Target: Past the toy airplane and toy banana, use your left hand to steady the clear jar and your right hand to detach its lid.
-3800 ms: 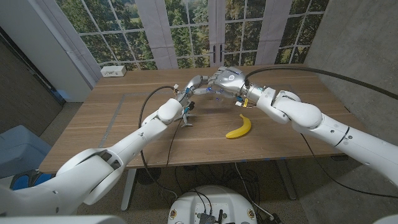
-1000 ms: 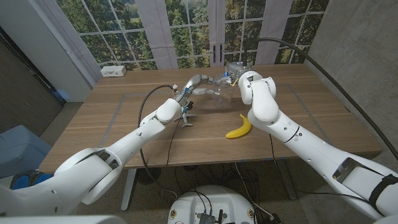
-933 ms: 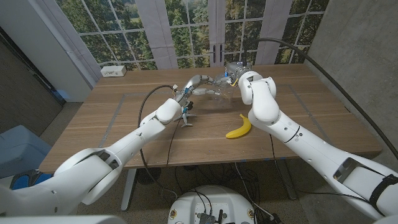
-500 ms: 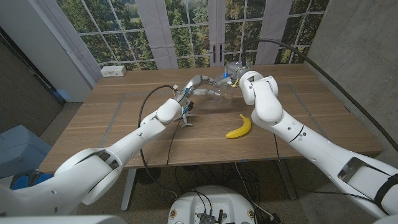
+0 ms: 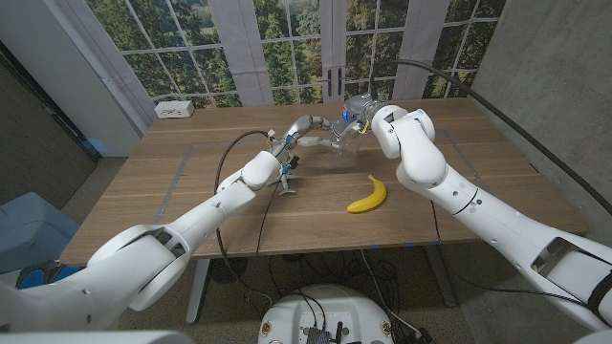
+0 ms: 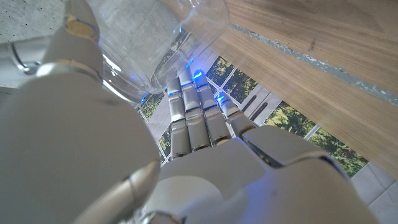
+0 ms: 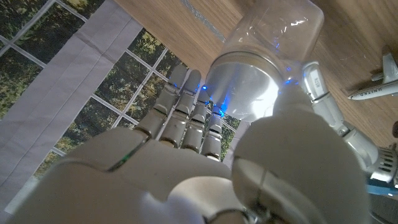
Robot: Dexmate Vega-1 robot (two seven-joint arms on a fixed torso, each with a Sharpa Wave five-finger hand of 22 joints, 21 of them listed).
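**Jar lid removal: twist stage**

Right hand [image 7: 205, 168]: fingers wrapped on the silver lid [image 7: 245, 84].
Left hand [image 5: 308, 128]: fingers closed around the clear jar [image 7: 277, 31], bracing it at the table's [image 5: 191, 191] far side, beyond the toy banana [image 5: 367, 196] and toy airplane [image 7: 373, 84].
Next: probably turn and lift the lid while the jar stays braced.

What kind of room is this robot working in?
Probably an office or lab room, not a kitchen: a wooden table stands before tall paned windows facing trees, a toy banana lies on it, and a grey concrete wall stands alongside.
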